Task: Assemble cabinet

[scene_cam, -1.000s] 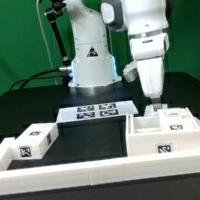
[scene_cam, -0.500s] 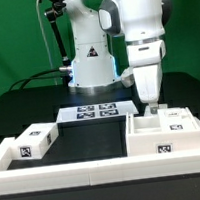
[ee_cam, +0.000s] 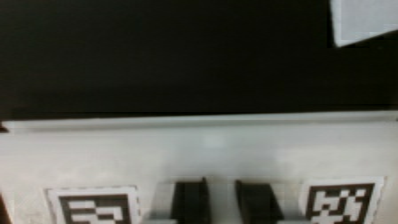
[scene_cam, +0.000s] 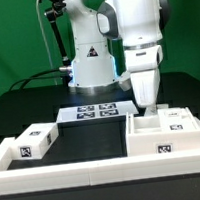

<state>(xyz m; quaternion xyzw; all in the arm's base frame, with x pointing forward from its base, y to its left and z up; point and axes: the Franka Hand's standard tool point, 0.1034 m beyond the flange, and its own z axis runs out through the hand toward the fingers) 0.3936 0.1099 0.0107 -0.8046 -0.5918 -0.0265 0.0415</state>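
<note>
The cabinet lies in loose white tagged parts. A box-shaped cabinet part (scene_cam: 164, 133) sits at the exterior view's right, and a smaller block (scene_cam: 34, 141) at the left. My gripper (scene_cam: 147, 105) hangs tip-down at the back edge of the right part, low behind it. In the wrist view its two dark fingers (ee_cam: 187, 200) stand close together with only a thin white strip between. They hang at a separate thin white part, between two tags. It shows held between them.
The marker board (scene_cam: 93, 112) lies in front of the white robot base (scene_cam: 92, 67). A low white wall (scene_cam: 96, 171) runs along the front of the black table and up the left side.
The arm and gripper have shifted a little toward the exterior view's left along the back edge of the right part. The parts have not moved.
</note>
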